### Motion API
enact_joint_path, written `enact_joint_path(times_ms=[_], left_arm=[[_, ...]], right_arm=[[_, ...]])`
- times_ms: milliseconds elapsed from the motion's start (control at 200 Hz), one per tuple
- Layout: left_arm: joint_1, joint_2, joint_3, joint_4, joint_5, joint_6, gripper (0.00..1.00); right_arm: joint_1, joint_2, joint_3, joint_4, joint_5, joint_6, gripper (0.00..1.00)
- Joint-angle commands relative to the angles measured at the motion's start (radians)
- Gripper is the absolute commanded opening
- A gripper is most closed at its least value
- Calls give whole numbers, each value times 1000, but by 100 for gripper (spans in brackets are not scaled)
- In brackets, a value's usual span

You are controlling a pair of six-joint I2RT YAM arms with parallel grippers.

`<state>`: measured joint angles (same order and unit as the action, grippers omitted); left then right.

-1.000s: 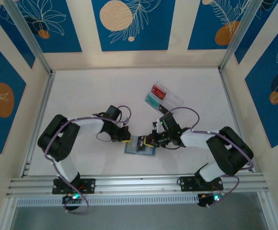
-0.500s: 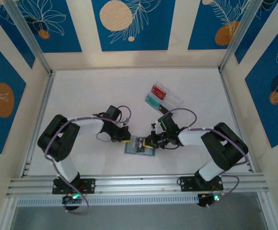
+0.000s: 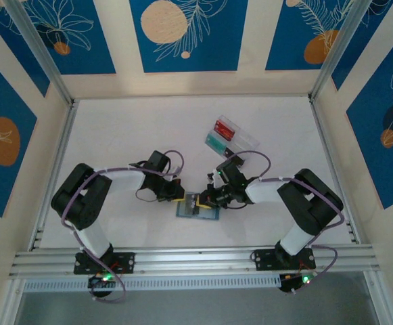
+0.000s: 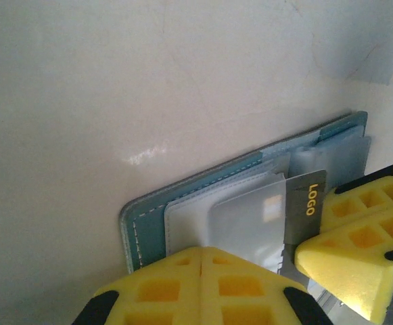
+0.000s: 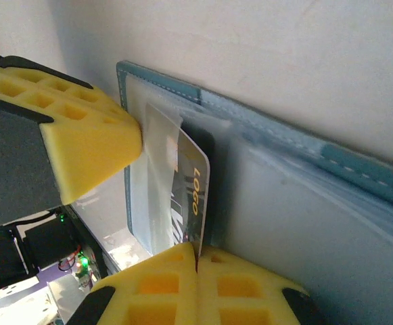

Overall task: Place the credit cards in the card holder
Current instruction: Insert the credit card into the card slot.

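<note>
Nearest, at the table's front edge, both arms bend inward from their bases and meet over the small blue-grey soft folding card holder (image 3: 191, 210). It lies opened flat on the white table (image 3: 115, 135), just ahead of the rail and between the two wrists.

The left gripper (image 3: 177, 197) has its yellow foam fingers pressed together. Their tips rest at the left side of the card holder, against the clear plastic sleeves inside it. I cannot tell whether anything is caught between them.

The right gripper (image 3: 207, 200) comes in from the other side, its tips just beside the left ones. Its fingers pinch one end of a thin dark grey rectangular card (image 5: 195, 193) printed with gold "LOGO" lettering. The card stands tilted over the open card holder, its free end at the sleeves, with a translucent flap overlapping part of its face.

Farther back and a little to the right, close behind the right gripper, sits a clear plastic compartmented tray (image 3: 243, 141) holding a red item (image 3: 222, 128) and a teal item (image 3: 216, 142).
</note>
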<state>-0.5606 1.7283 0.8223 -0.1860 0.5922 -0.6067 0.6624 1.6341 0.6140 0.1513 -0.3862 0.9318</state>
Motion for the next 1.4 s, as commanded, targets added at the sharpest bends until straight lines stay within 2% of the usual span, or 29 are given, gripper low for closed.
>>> enact_joint_path(times_ms=[0, 255, 720, 860, 1395], left_arm=[[-7, 9, -50, -73, -46, -16, 0], [-10, -17, -58, -71, -45, -28, 0], [32, -144, -67, -114, -35, -49, 0], [41, -170, -69, -160, -79, -23, 0], [9, -74, -98, -88, -77, -13, 0]], right_arm=[[28, 48, 25, -27, 44, 22, 0], [63, 122, 69, -4, 56, 44, 0], [32, 83, 72, -104, 63, -28, 0], [31, 83, 71, -110, 58, -36, 0], [45, 92, 108, -139, 53, -51, 0]])
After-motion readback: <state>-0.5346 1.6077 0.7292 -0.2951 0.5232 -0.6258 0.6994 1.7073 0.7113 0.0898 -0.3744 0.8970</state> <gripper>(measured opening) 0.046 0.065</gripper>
